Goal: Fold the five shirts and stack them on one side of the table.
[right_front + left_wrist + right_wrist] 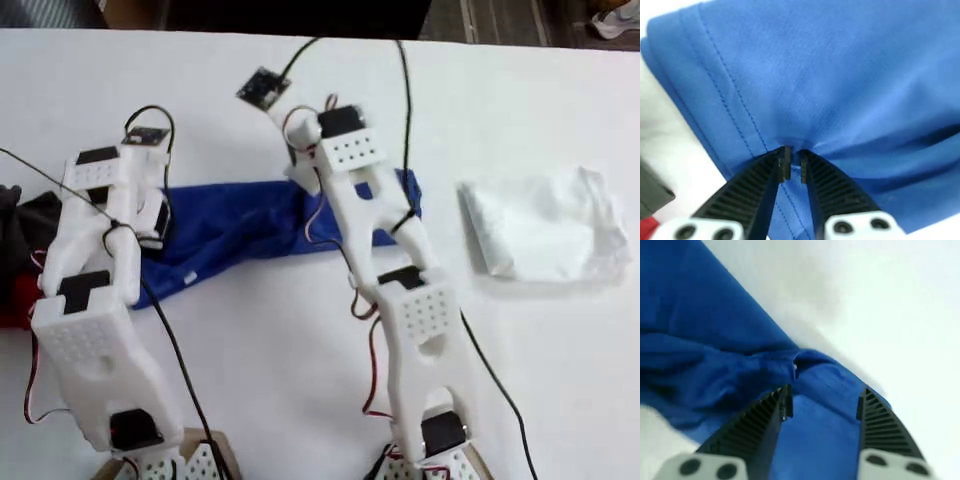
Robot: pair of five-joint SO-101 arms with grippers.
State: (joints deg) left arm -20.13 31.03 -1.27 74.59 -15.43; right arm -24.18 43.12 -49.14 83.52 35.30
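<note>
We pinch the blue shirt (240,225), centre-left in the high view, with our left gripper (792,167); our right gripper (822,402) gapes wide over it.

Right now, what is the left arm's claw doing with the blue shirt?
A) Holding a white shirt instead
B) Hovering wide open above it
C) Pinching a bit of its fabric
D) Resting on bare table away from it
C: the left gripper is closed on a small pucker of the blue shirt, with the cloth gathering toward its tips.
</note>
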